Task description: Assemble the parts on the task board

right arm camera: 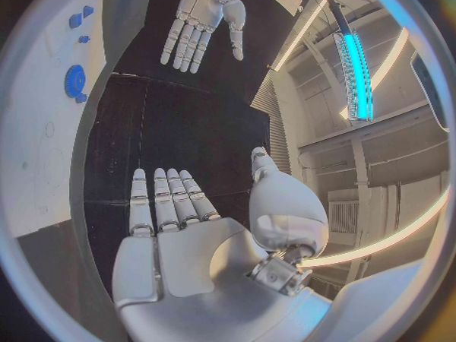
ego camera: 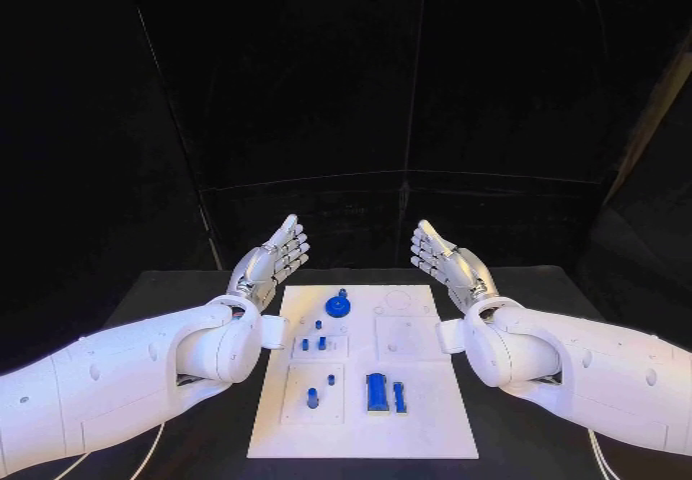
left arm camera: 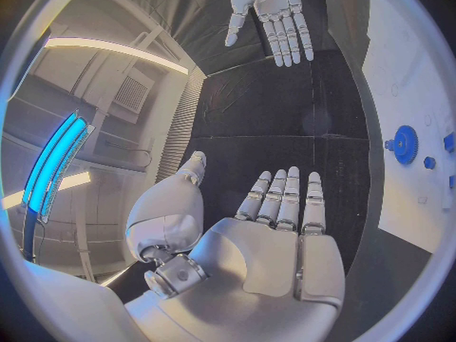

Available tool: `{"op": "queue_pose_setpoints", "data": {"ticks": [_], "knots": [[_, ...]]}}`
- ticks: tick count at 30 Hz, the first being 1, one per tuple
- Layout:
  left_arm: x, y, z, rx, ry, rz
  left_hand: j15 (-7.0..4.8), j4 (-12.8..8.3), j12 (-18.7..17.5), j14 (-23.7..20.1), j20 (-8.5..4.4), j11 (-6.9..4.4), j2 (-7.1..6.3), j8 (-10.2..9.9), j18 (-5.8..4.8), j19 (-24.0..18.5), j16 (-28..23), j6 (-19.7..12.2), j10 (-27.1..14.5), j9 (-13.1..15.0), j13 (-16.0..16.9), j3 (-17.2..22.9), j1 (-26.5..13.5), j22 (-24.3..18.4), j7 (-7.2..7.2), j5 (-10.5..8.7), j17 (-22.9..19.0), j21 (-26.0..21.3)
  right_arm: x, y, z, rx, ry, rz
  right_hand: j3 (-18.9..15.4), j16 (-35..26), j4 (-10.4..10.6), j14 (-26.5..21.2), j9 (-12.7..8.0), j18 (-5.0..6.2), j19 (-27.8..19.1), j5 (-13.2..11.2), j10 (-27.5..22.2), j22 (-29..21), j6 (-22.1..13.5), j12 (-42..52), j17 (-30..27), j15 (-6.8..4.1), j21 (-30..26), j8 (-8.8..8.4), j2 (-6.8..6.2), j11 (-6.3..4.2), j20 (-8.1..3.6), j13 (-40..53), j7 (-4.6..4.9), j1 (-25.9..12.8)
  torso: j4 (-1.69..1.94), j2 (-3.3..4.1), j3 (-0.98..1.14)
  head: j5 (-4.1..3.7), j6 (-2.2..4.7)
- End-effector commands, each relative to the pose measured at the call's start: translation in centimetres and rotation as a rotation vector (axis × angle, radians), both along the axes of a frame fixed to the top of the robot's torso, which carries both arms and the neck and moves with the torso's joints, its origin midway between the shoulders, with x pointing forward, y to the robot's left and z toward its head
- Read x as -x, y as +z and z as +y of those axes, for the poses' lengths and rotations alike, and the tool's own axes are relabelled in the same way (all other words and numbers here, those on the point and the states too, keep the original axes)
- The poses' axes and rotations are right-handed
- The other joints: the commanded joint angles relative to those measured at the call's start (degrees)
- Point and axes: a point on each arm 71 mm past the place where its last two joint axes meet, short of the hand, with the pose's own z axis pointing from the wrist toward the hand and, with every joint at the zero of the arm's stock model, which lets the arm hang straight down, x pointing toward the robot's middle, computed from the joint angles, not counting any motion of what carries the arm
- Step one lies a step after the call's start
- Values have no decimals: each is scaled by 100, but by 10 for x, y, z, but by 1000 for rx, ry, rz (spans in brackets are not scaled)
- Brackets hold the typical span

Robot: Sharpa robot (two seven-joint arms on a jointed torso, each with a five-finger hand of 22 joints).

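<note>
The white task board (ego camera: 426,425) lies in the middle of the black table. On it are a blue gear-like disc (ego camera: 338,305) near the far end, small blue pegs (ego camera: 313,343) in the middle and a tall blue block (ego camera: 376,390) near the front. My left hand (ego camera: 270,258) is raised beside the board's far left corner, fingers straight and apart, holding nothing. My right hand (ego camera: 446,259) mirrors it at the far right corner, also flat and empty. The left wrist view has the left hand (left arm camera: 280,235), the gear (left arm camera: 406,144) and the right hand (left arm camera: 270,11).
Black table (ego camera: 188,300) surrounds the board on both sides, with a black backdrop behind. White cables (ego camera: 144,455) run along the table by each forearm. The right wrist view has my right hand (right arm camera: 181,228), the board's edge (right arm camera: 48,91) and the left hand (right arm camera: 201,15).
</note>
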Motion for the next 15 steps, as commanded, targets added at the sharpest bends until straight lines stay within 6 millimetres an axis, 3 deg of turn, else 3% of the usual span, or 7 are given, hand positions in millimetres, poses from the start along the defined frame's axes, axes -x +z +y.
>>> {"op": "queue_pose_setpoints", "data": {"ticks": [1,2,5,6,9,10,15], "knots": [[4,1,2,-89,134,-37,-90,9,-110,-656,-515,-200,9,-43,-259,-550,-229,-666,-699,-12,-14,-266,-925,-234,-73,-44,-37,-74,2,0,-6,-22,-133,15,77,-49,-12,-744,-14,-392,-599,-588,-713,-14,-691,-274,-73,-61,-199,-44,-10,-121,-571,-16,-337,-1011,13,-41,4,1,4],[6,0,0,-91,141,-37,-90,9,-110,-709,-515,-200,9,-43,-259,-593,-245,-717,-754,-12,-14,-287,-999,-251,-73,-44,-37,-74,2,0,-5,-23,-135,16,77,-49,-12,-799,-14,-392,-644,-588,-766,-14,-741,-274,-73,-61,-614,-44,-10,-121,-571,-16,-337,-1089,13,-41,4,1,4],[8,-1,-2,-96,157,-35,-90,9,-110,-860,-515,-200,9,-43,-259,-710,-301,-871,-915,-12,-14,-345,-1213,-305,-73,-44,-37,-74,2,0,-5,-23,-135,16,77,-49,-12,-960,-14,-392,-767,-588,-919,-14,-888,-274,-73,-61,-614,-44,-10,-121,-571,-16,-337,-1306,13,-41,4,1,4],[9,-1,-3,-97,160,-34,-90,9,-110,-891,-515,-200,9,-43,-259,-739,-703,-903,-950,-12,-14,-359,-1256,-713,-73,-44,-37,-74,2,0,-5,-23,-135,16,77,-49,-12,-1010,-14,-392,-805,-588,-967,-14,-937,-274,-73,-61,-614,-44,-10,-121,-571,-16,-337,-1376,13,-41,4,1,4],[10,-1,-3,-98,163,-34,-90,9,-110,-1044,-515,-200,9,-43,-259,-870,-703,-1059,-1114,-12,-14,-415,-1470,-713,-73,-44,-37,-74,2,0,-5,-23,-135,16,77,-49,-12,-1181,-14,-392,-939,-588,-1137,-14,-1096,-274,-73,-61,-614,-44,-10,-121,-571,-16,-337,-1609,13,-41,4,1,4],[10,-1,-3,-98,163,-34,-90,9,-110,-1076,-515,-200,9,-43,-259,-902,-703,-1091,-1149,-12,-14,-820,-1519,-713,-73,-44,-37,-74,2,0,-5,-23,-135,16,77,-49,-12,-1219,-14,-392,-977,-588,-1175,-14,-1132,-274,-73,-61,-614,-44,-10,-121,-571,-16,-337,-1665,13,-41,4,1,4],[10,-1,-3,-98,163,-34,-90,9,-110,-1227,-515,-200,9,-43,-259,-1028,-703,-1245,-1311,-12,-14,-820,-1731,-713,-73,-44,-37,-74,2,0,-5,-23,-135,16,77,-49,-12,-1392,-14,-392,-1120,-588,-1337,-14,-1291,-274,-73,-61,-614,-44,-10,-121,-571,-16,-337,-1896,13,-41,4,1,4]]}}
